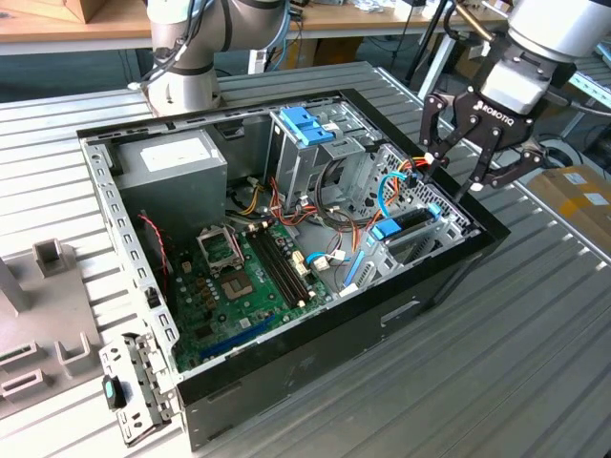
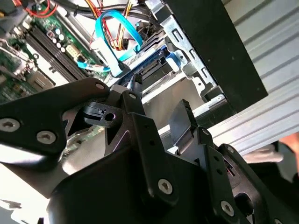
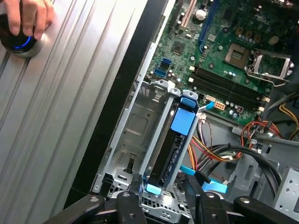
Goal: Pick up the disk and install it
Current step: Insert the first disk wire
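Hovering above front corner of open computer case [image 1: 315, 353], hand [image 1: 458, 172] is seen with fingers part open, nothing gripped. Disk [image 3: 170, 158] is found seated on edge in metal drive bay [image 3: 131, 135] at that corner of case, between hand's fingertips in first wrist view, not touched. Disk is shown as thin dark slab, edged by blue plastic rail, with blue tab at each end. Case is laid on its side on ribbed metal counter [image 1: 516, 363]; green motherboard [image 1: 229, 296] exposed, grey power-supply box [image 1: 177, 162] set at far corner.
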Available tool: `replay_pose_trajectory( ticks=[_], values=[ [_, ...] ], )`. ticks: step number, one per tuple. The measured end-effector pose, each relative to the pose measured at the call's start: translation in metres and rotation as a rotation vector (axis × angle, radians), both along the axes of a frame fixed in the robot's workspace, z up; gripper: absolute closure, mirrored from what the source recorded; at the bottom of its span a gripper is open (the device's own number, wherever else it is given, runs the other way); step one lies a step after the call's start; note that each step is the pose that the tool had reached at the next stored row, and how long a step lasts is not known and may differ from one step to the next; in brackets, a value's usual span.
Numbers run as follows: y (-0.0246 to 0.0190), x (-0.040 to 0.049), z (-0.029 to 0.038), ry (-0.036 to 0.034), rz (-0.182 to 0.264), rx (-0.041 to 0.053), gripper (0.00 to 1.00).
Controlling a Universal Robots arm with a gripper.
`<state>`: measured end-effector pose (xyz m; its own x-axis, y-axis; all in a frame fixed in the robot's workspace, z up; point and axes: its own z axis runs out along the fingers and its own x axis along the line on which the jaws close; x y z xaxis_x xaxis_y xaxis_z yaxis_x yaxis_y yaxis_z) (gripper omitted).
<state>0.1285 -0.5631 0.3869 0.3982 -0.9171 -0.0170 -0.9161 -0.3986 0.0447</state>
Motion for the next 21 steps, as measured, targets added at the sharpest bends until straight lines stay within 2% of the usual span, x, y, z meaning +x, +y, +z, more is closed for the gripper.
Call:
replay_pose_trajectory(
  ticks=[11,21],
  values=[
    [0.0000,0.0000,-0.0010,0.0000,0.154,-0.0010,0.50],
    [0.0000,0.0000,-0.0017,0.0000,0.272,-0.0020,0.50]
  ],
)
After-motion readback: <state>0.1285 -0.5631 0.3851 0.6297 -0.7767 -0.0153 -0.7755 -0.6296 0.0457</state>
